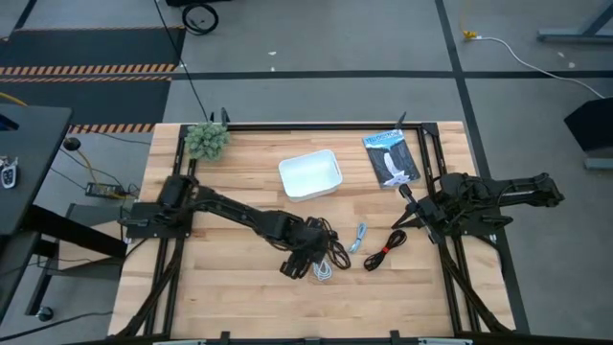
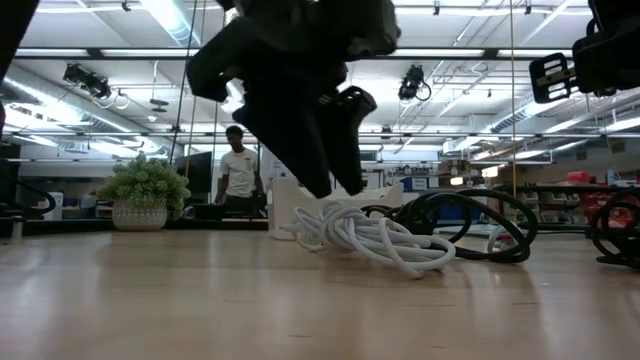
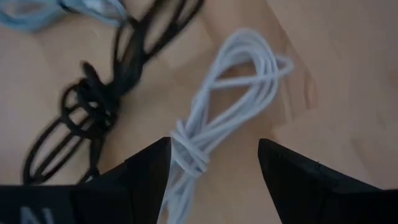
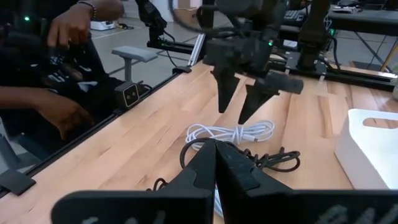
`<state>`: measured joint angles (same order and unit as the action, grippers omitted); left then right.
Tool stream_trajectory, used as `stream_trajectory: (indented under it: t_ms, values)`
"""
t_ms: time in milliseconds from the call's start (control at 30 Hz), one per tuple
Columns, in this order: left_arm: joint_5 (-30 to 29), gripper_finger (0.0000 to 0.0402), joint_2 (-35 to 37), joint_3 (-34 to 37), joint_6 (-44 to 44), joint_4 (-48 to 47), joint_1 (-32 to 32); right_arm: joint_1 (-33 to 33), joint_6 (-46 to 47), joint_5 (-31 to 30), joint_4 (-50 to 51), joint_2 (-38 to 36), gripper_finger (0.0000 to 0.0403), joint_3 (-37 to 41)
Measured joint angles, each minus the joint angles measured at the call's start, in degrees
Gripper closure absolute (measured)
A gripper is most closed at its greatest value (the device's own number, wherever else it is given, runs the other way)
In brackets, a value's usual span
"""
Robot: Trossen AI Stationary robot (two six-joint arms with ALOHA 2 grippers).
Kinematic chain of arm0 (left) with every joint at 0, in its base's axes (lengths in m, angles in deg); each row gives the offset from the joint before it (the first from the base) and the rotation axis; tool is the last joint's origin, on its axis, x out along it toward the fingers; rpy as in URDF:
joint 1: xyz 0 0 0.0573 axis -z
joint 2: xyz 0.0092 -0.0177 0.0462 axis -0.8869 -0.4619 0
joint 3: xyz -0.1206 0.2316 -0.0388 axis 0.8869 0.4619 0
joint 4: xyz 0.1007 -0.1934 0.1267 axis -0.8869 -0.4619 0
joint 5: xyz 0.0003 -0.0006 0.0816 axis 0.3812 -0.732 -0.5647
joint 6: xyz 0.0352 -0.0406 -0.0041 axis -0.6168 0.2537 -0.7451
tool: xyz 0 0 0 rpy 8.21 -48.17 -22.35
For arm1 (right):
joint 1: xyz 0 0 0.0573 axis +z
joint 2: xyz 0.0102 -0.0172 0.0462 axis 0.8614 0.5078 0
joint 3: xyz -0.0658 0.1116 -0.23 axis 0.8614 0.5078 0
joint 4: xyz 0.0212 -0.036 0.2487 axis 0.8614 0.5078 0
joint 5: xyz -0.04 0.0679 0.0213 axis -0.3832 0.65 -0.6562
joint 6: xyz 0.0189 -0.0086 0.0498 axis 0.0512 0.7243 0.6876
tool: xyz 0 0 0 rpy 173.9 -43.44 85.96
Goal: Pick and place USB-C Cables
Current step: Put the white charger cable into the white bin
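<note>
My left gripper (image 1: 308, 261) (image 3: 214, 162) is open and hovers, fingers pointing down, just above the tied end of the white coiled cable (image 3: 231, 102) (image 2: 372, 236) that lies flat on the wood. One finger stands on each side of it, apart from it. Beside the white cable lies the black cable (image 3: 93, 106) (image 1: 332, 249). The light blue-grey cable (image 1: 357, 237) and the black cable with the red tie (image 1: 385, 251) lie further toward the right. My right gripper (image 1: 404, 192) (image 4: 215, 146) is shut and waits near the right edge.
A white bin (image 1: 310, 175) stands toward the far middle, with a flat dark packet with white print (image 1: 391, 158) to its right. A potted plant (image 1: 207, 141) sits at the far left corner. A person sits beyond the near edge (image 4: 56, 68). Bare wood lies along the table's near side.
</note>
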<state>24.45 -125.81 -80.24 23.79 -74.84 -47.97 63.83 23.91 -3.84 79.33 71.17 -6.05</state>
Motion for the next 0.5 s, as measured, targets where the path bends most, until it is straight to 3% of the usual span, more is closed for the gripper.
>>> stream_trajectory:
  t_ms: [167,500]
  values:
    - [-0.05,0.0152,-4.05,-6.07,-3.94,-5.69,-0.62,0.01,0.00,0.00,-0.12,0.00,0.0387,0.00]
    - [-0.29,0.0153,-4.69,-6.66,-12.05,-6.64,-1.28,0.01,0.00,0.01,-0.44,0.02,0.0387,0.00]
